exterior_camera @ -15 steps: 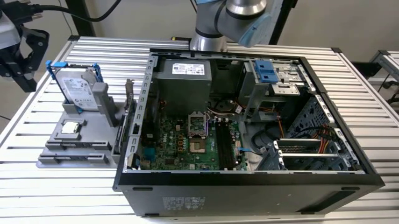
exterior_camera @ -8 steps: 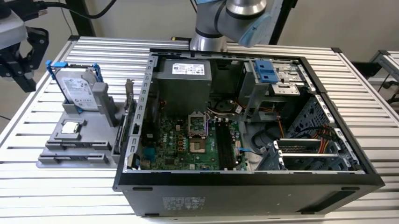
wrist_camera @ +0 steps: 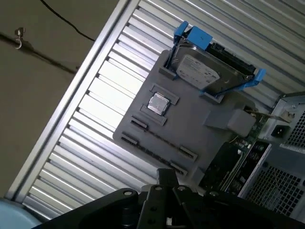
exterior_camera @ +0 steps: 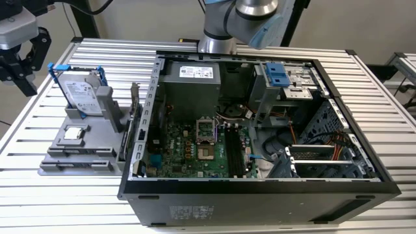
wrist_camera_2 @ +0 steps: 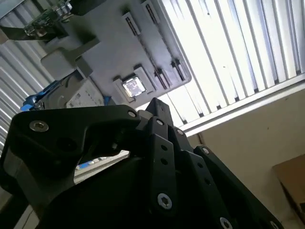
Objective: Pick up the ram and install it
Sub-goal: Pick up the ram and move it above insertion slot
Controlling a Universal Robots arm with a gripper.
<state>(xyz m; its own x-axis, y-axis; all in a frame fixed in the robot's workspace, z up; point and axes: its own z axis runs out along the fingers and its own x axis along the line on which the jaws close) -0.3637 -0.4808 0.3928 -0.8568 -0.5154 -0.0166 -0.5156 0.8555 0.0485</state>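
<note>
Metal slatted table (exterior_camera: 104, 53) | grey tray (exterior_camera: 97, 141) | beige wall (exterior_camera: 130, 19) | hand (exterior_camera: 16, 80) near tray

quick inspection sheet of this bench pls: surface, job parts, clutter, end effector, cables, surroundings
surface: slatted metal table carrying an open computer case and a grey parts holder.
job's things: thin sticks in the holder's two long mounts, probably the ram; the black motherboard slots look empty.
clutter: hard drive in a blue frame and a processor chip, both on the holder.
end effector: above the table edge at the exterior view's left, apart from the ram.
cables: coloured wires inside the case; black cable on the floor.
surroundings: second slatted table; cardboard box.
</note>
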